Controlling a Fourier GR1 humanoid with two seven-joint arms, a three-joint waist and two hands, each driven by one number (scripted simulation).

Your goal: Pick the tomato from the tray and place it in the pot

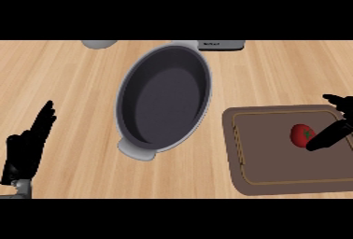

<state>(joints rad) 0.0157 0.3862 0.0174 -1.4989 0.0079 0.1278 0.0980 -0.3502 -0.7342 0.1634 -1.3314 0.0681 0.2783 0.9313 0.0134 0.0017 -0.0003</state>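
A red tomato (300,134) with a green stem lies on the brown tray (272,168) at the right of the head view. My right hand (339,120) comes in from the right edge, open around the tomato: the thumb (327,137) lies against its right side and fingers (341,101) reach above it. The dark grey pot (164,99) stands at the centre, left of the tray, with nothing inside. At the lower left my left hand (26,150) rests open, fingers up, far from the pot and tray.
A grey rounded object (101,44) and a grey appliance base (222,45) sit at the counter's far edge behind the pot. Bare wood (76,93) stretches between the left hand and the pot.
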